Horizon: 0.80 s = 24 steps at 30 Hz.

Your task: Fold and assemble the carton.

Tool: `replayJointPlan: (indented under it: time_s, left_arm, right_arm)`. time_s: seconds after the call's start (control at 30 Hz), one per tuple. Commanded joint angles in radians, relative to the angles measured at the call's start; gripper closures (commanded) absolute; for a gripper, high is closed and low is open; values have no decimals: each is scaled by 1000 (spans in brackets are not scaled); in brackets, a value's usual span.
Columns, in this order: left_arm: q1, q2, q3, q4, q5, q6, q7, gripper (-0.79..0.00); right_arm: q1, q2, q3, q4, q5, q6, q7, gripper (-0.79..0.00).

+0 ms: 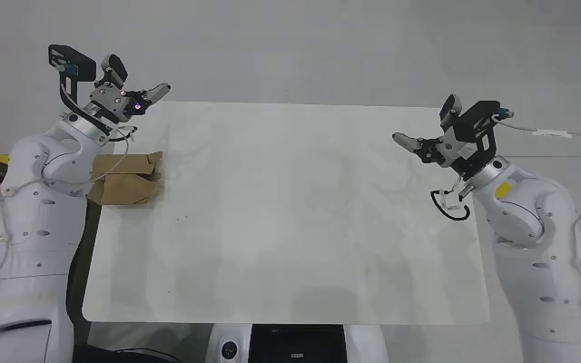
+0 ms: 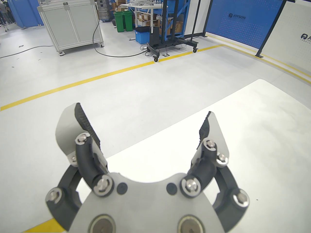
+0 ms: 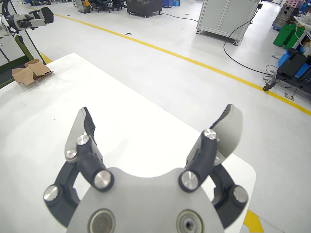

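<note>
While both pairs of fingers stand spread wide with nothing between them, the left gripper [image 2: 143, 112] hangs above the far left corner of the white table [image 1: 272, 236], and the right gripper [image 3: 157, 109] hangs near the far right corner, above the right edge. The brown cardboard carton [image 1: 127, 177] lies at the table's left edge, not far from that far left corner and a little nearer the robot than the left gripper, touching neither tool. It is only partly formed: its flaps stick up loosely at different angles, and one side seems to reach past the table's edge. It is well apart from the right gripper, across the whole width of the table.
</note>
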Motion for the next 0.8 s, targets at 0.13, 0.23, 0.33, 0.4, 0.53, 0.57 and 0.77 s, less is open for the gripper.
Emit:
replayJointPlan:
  time_s: [0.13,0.23,0.33,0.4,0.53,0.57,0.77]
  left_arm:
    - [0,0,0,0,0,0,0,-784]
    - [0,0,0,0,0,0,0,-785]
    - [0,0,0,0,0,0,0,-784]
    - [0,0,0,0,0,0,0,-784]
    - [0,0,0,0,0,0,0,-785]
    - [0,0,0,0,0,0,0,-785]
    - [32,-2,0,-27,-83,-9,-29,-785]
  right_arm:
    - [0,0,0,0,0,0,0,-785]
    - [0,0,0,0,0,0,0,-784]
    - [0,0,0,0,0,0,0,-785]
    - [0,0,0,0,0,0,0,-784]
    - [0,0,0,0,0,0,0,-785]
    - [0,0,0,0,0,0,0,-784]
    - [0,0,0,0,0,0,0,-785]
